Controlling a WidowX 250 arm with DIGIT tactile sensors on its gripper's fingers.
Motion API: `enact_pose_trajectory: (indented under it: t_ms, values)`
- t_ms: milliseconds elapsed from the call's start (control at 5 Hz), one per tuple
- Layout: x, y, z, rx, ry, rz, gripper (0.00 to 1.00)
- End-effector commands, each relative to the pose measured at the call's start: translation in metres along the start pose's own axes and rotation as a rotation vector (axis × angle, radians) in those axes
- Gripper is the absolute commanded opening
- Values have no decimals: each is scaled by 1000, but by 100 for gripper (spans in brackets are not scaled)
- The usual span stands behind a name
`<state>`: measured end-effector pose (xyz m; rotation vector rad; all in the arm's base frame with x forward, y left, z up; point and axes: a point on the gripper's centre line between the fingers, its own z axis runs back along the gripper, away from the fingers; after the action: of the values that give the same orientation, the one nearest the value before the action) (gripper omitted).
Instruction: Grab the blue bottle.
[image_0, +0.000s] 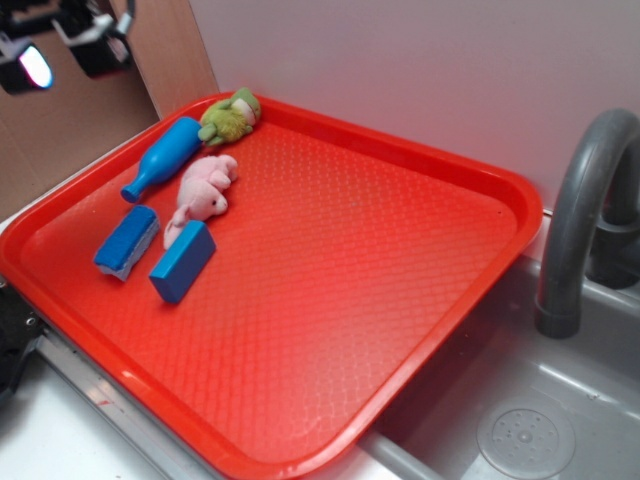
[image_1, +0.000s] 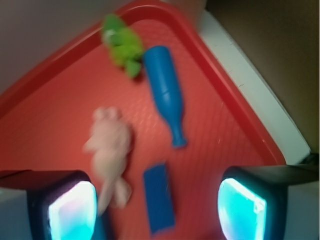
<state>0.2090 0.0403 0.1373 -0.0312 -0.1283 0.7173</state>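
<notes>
The blue bottle lies on its side near the back left corner of the red tray, its narrow mouth pointing toward the front left. In the blurred wrist view the blue bottle lies ahead of the jaws, mouth toward me. My gripper hangs high above the tray's left side, well apart from the bottle. It is open, and its glowing pads stand wide apart with nothing held between them.
A green plush touches the bottle's base. A pink plush lies beside the bottle. A blue sponge and a blue block sit in front of them. A grey faucet and sink are on the right.
</notes>
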Motion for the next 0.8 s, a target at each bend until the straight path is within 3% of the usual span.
enact_pose_trajectory:
  t_ms: [0, 400, 600]
  values:
    - [42, 9, -40, -146, -33, -45, 100]
    - [63, 23, -88, -93, -63, -211, 100]
    - [56, 7, -102, -103, -57, -299, 100]
